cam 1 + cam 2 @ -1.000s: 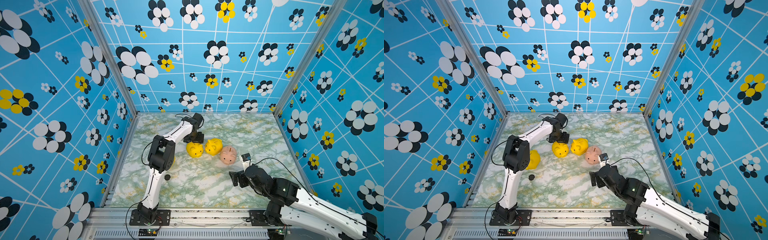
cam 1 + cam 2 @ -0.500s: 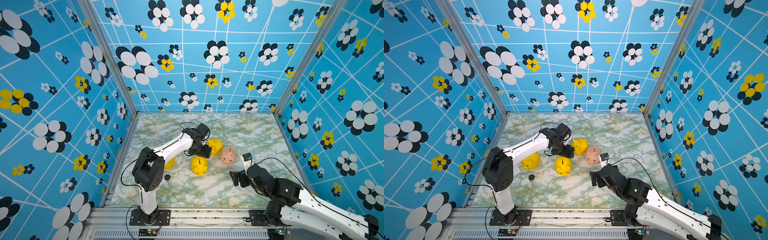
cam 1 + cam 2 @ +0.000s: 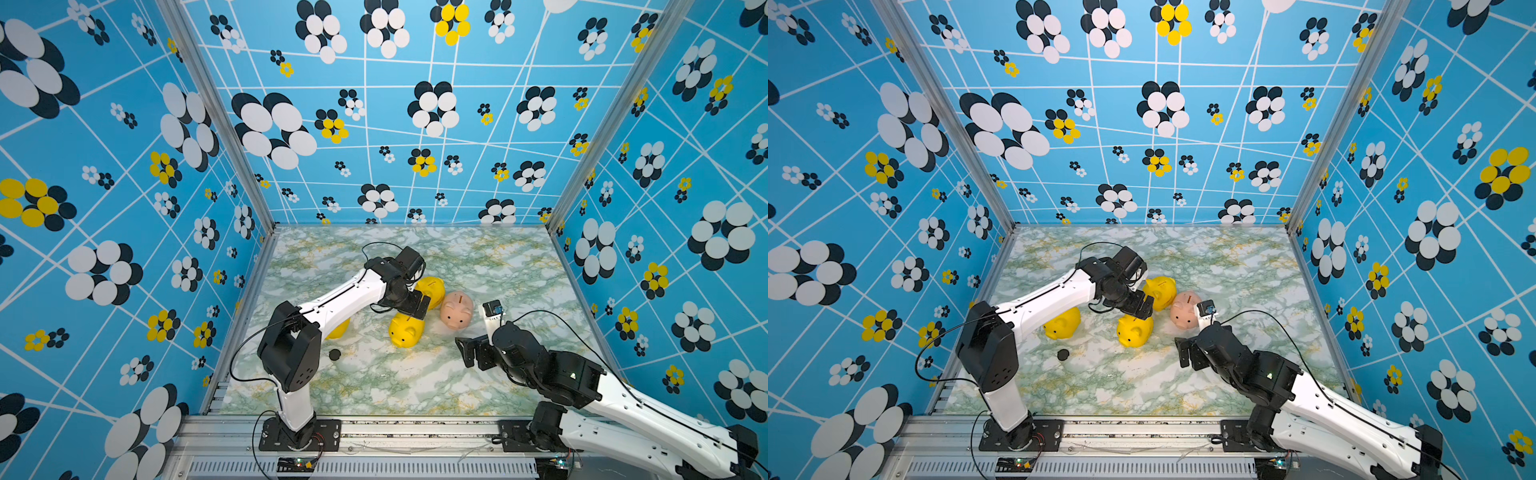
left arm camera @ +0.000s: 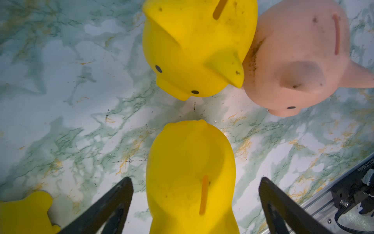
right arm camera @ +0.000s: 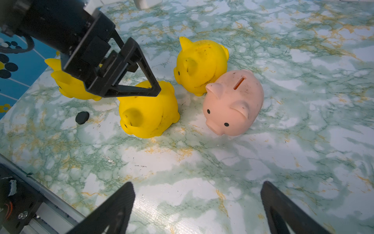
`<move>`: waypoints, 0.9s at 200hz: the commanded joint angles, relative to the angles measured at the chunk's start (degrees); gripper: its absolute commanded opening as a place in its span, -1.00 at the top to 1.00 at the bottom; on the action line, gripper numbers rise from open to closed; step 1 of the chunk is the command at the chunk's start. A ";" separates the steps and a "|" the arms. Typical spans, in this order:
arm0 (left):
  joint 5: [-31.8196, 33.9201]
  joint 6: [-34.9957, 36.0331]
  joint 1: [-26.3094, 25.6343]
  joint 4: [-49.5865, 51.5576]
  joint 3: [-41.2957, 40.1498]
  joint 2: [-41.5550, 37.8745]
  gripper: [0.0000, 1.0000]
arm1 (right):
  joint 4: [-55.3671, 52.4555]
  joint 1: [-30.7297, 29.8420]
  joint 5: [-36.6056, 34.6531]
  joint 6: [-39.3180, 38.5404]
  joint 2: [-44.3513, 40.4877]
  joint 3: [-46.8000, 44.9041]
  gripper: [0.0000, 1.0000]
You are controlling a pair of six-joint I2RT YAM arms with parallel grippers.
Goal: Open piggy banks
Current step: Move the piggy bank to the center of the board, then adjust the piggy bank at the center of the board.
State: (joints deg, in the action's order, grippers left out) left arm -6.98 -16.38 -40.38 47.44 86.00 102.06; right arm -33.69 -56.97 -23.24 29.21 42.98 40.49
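The left gripper [image 4: 195, 181] hangs over the middle bright yellow plastic pig-shaped bank [image 3: 405, 334], jaws spread wide on either flank w/ a clear gap each side, so nothing is grasped. The right gripper [image 5: 197, 184] hangs high toward the near right corner of the tabletop [image 3: 374, 386], jaws likewise wide apart and empty. The middle bank stands on its feet approx. at the tabletop's centre, coin slot up, belly down. Just behind it, toward the far edge, a second yellow plastic pig bank [image 5: 200, 64] stands w/ one ear touching the pale pink plastic pig bank [image 5: 232, 103]. A third yellow pig bank [image 3: 1061, 324] sits near the left edge, partly under the left arm, w/ a small loose black round disc [image 3: 1063, 354] near it toward the near edge. The step in hand looks like getting the middle bank gripped so its belly can be reached. To do it well, prob.: close across the widest part of the flanks, low on the body, b/c smooth rounded plastic tends to squirt out of a high pinch. Then tip it so the underside faces the right gripper, keeping clear of the two touching banks behind. Contents: no bank shows its inside and the slots are narrow and dark, so whether any holds coins can't be told. No belly plug shows either. The loose disc resembles a plug, which suggests one bank is already open, but which one can't be told.
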 commanded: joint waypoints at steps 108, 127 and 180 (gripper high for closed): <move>10.50 5.97 -5.75 -2.72 -8.55 -6.66 -0.97 | 5.81 0.20 -1.76 -0.46 -2.63 -5.67 -0.99; 8.63 6.63 -6.18 -4.52 -10.22 -7.15 -0.98 | 5.83 0.26 -2.48 -0.56 -2.75 -6.06 -0.99; 9.50 6.35 -6.51 -6.50 -11.55 -4.82 -0.99 | 7.87 0.25 -3.13 -0.32 -2.46 -7.29 -0.99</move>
State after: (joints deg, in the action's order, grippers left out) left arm 1.52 -10.83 -46.52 42.87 75.31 97.01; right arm -28.18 -56.97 -24.84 29.19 40.71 34.83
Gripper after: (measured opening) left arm 0.996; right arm 0.996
